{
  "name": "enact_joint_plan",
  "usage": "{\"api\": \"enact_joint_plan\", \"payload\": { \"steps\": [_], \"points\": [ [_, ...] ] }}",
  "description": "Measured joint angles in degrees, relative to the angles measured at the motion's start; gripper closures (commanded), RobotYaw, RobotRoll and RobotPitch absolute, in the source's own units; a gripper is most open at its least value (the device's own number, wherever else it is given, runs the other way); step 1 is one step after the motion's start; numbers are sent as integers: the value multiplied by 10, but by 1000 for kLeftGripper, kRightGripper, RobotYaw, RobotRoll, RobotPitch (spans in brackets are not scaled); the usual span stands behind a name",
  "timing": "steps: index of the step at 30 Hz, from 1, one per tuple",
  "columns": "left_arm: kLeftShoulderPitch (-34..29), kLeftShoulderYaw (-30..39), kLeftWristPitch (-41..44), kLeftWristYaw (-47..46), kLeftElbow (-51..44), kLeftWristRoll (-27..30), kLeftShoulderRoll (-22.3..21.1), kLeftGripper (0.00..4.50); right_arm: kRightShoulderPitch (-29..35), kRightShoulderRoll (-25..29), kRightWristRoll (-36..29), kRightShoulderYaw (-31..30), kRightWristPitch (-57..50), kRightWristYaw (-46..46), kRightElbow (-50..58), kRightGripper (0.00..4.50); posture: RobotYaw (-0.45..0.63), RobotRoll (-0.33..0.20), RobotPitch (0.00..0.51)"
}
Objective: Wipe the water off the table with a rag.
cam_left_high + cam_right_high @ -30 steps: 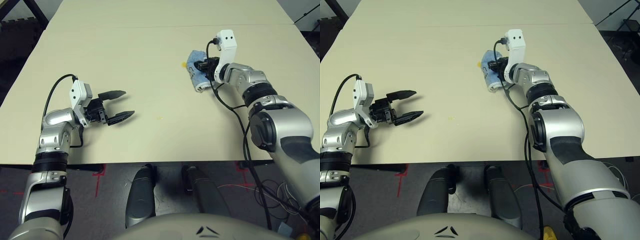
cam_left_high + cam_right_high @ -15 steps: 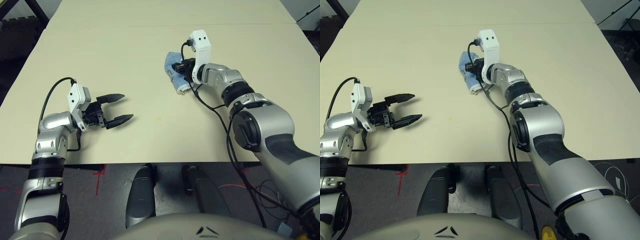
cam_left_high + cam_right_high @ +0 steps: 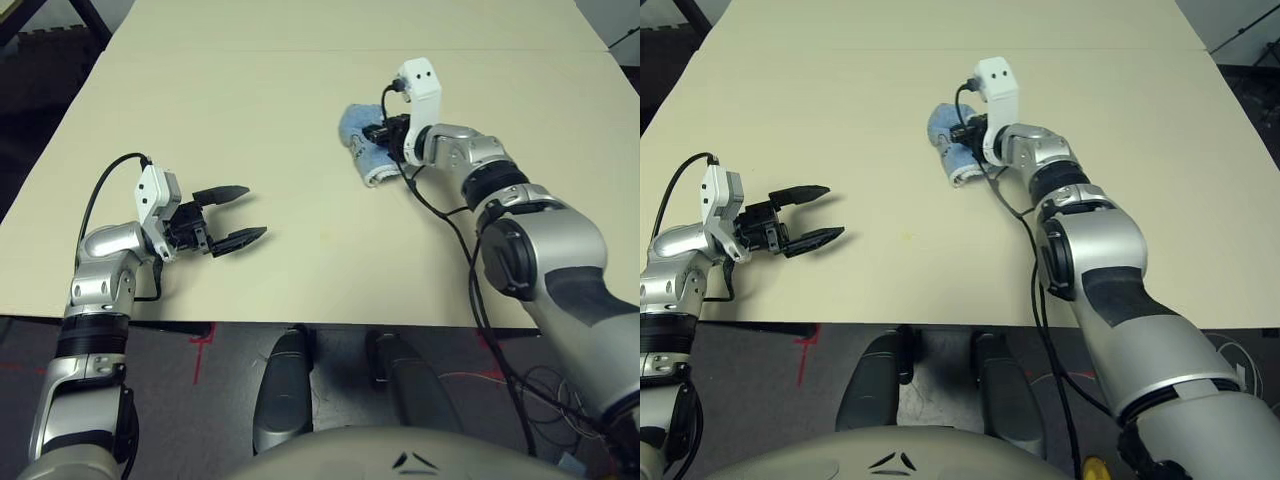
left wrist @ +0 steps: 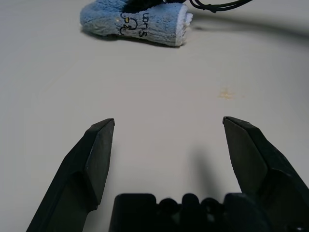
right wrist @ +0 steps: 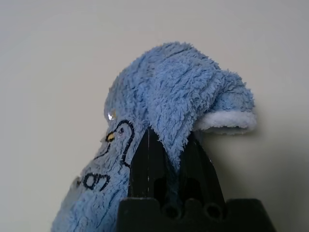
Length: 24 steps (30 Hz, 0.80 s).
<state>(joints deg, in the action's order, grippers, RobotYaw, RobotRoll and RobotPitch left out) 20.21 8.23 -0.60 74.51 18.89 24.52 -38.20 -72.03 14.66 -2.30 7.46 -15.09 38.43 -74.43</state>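
Cream table (image 3: 300, 90), faint seam line across far part; dark floor with red tape marks below near edge, black stand legs off far left corner.

Left gripper (image 3: 240, 213) near left near edge, fingers spread wide, holding nothing.

Tiny yellow water (image 3: 319, 237) spot between near edge and centre; left wrist view shows it clearer (image 4: 225, 94).

Right gripper (image 5: 169, 145) past centre, right of middle, pinched tight on blue rag (image 3: 362, 140), which lies on tabletop. Right wrist view shows doodle print, whitish edge.
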Motion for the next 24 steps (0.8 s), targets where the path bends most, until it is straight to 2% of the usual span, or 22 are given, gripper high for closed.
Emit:
{"api": "enact_joint_plan", "payload": {
  "steps": [12, 20, 24],
  "points": [
    [21, -6, -12, 5, 25, -2, 9, 0, 57, 119, 13, -25, -12, 88, 33, 4494, 196, 0, 229],
    [40, -11, -25, 12, 48, -7, 13, 0, 84, 195, 15, -24, -34, 107, 53, 4494, 175, 0, 221],
    [45, -14, -31, 14, 66, -9, 14, 0, 85, 215, 5, -14, -46, 107, 63, 4494, 167, 0, 218]
  ]
}}
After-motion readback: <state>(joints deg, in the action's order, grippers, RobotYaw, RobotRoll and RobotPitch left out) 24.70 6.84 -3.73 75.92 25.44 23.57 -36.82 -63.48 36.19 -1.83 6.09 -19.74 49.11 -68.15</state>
